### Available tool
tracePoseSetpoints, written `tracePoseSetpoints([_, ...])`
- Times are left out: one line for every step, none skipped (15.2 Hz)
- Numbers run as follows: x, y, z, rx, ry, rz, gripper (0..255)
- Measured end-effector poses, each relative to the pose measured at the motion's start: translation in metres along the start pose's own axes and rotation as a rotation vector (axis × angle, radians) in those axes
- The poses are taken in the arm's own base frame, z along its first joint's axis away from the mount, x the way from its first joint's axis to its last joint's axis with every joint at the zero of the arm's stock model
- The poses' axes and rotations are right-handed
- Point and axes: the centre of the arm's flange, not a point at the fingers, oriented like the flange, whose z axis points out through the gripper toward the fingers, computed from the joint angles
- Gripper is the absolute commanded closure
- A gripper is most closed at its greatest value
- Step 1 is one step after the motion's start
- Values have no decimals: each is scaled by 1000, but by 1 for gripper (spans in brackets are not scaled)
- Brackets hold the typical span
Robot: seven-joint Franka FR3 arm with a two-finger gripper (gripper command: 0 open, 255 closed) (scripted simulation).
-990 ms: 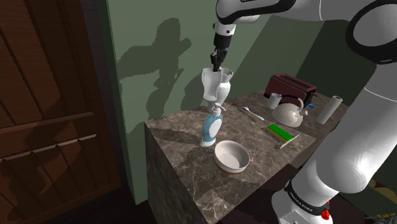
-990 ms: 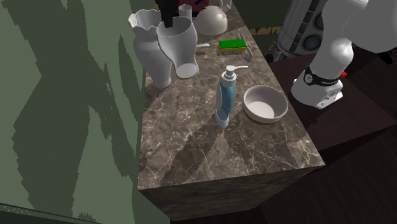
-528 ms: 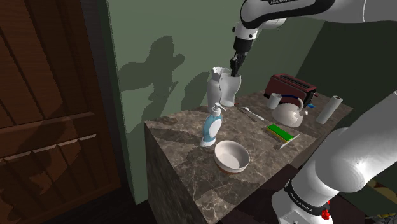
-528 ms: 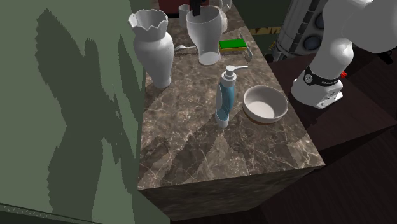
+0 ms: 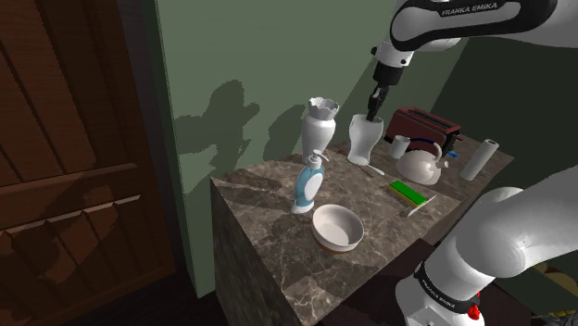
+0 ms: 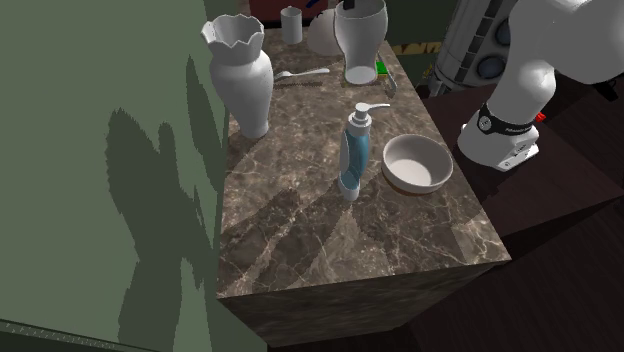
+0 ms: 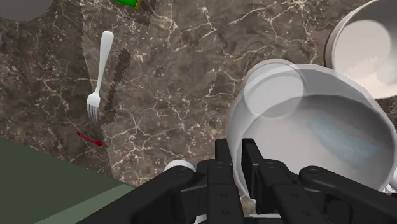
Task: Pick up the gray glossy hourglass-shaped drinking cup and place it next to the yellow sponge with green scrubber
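The black gripper (image 5: 373, 109) hangs upright from the white arm, fingers pointing down, clenched on the rim of the pale grey hourglass cup (image 5: 362, 141). In the wrist view the fingers (image 7: 222, 158) stand one inside and one outside the cup's wall and pinch it between them. The cup (image 7: 312, 127) hangs straight below the gripper (image 7: 236, 154), mouth up, its foot low over the brown marble counter (image 5: 269, 222). Whether the foot touches the stone cannot be told.

The yellow sponge with a green top (image 5: 408, 194) lies flat on the counter below the gripper, toward the arm's stand, near the cup but not touching it. In the second exterior view a sliver of the sponge (image 6: 381, 68) shows just past the cup (image 6: 360, 35).

A white fork (image 7: 98, 76) lies on the stone off to one side of the gripper, and a small red thing (image 7: 90, 139) lies beyond its tines. A white vase with a scalloped rim (image 5: 320, 125) stands beside the gripper on the side away from the stand, next to the green wall. A blue and white pump bottle (image 5: 308, 183) and a white bowl (image 5: 336, 227) stand farther from the gripper, toward the counter's front edge. Behind the gripper, a pale kettle (image 5: 422, 164) stands in front of a dark red toaster (image 5: 421, 125).
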Motion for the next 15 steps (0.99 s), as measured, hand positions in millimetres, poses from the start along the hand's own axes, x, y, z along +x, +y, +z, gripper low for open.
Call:
tracePoseSetpoints([-14,2,-1,0,-1,0,255])
tracePoseSetpoints([-26,9,-1,0,0,0,255])
tracePoseSetpoints([-38,9,1,0,0,0,255])
tracePoseSetpoints([-51,11,1,0,0,0,255])
tracePoseSetpoints([-65,13,-2,0,0,0,255])
tracePoseSetpoints([-80,18,-3,0,0,1,255])
tracePoseSetpoints([-95,20,-2,0,0,0,255])
tracePoseSetpoints([-106,24,-2,0,0,0,255])
tracePoseSetpoints([-120,25,0,1,0,0,255])
tracePoseSetpoints([-131,29,-1,1,0,0,255])
tracePoseSetpoints([-144,30,-1,1,0,0,255])
tracePoseSetpoints([-156,31,-2,0,1,0,255])
tracePoseSetpoints([-167,34,-2,0,1,0,255])
tracePoseSetpoints([-174,35,1,0,0,0,255])
tracePoseSetpoints([-177,36,5,0,0,0,255])
